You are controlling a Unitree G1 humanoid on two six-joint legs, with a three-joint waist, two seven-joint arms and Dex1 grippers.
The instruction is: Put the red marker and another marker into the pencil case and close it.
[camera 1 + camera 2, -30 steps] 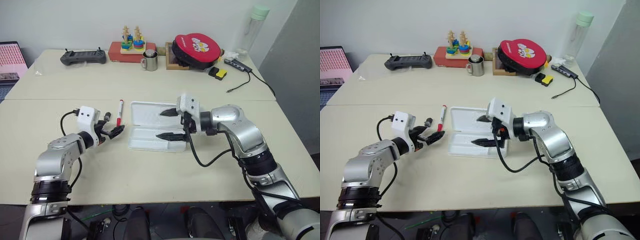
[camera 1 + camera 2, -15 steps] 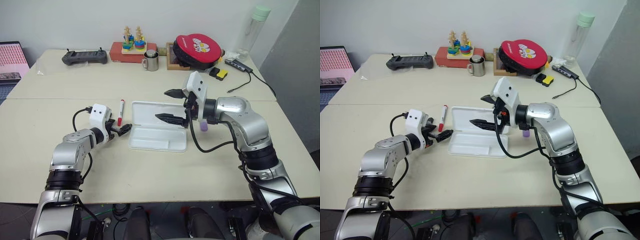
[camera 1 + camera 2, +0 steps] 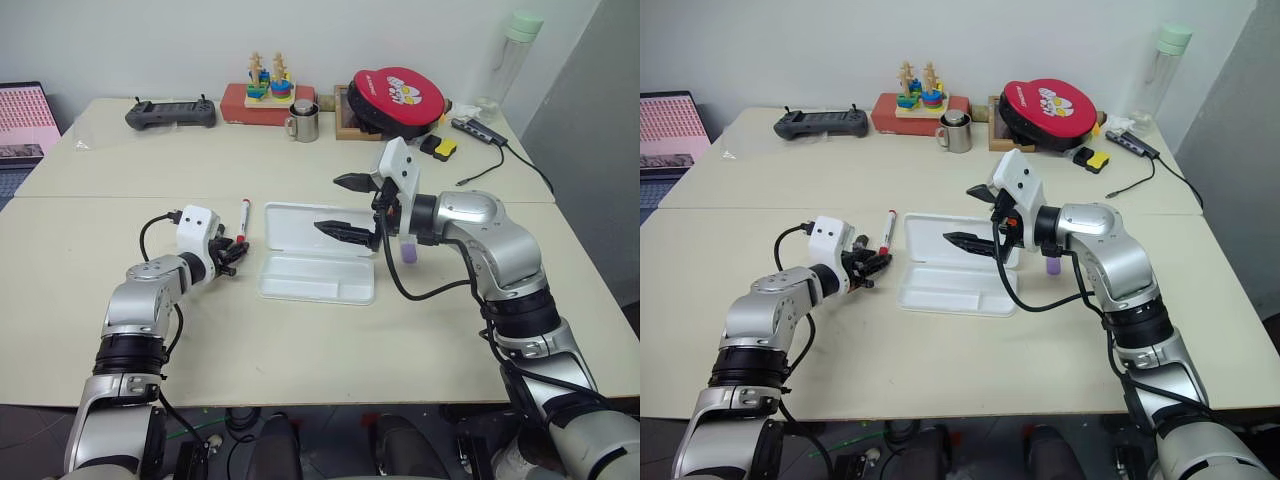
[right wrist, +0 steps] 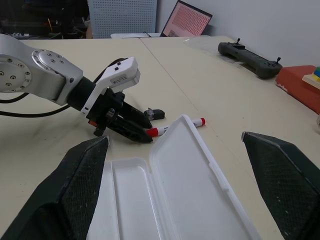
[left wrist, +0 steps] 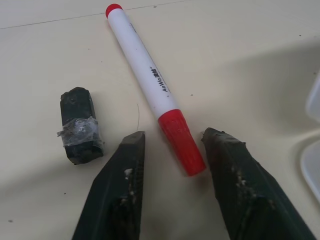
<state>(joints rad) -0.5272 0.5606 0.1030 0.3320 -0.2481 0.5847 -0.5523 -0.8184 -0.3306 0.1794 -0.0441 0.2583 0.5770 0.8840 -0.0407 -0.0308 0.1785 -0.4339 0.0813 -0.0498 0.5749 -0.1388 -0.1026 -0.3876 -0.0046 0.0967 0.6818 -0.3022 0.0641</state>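
I count one red marker, one lavender marker, one open pencil case, one small dark cylinder, two grippers, one controller, one steel mug, one bottle.

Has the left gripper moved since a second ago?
Yes. The left gripper has closed in on the red marker; its fingers now flank the red cap on the table, not yet pinching.

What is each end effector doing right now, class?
Left end effector: open around the red-capped white marker, not gripping.
Right end effector: open, empty.
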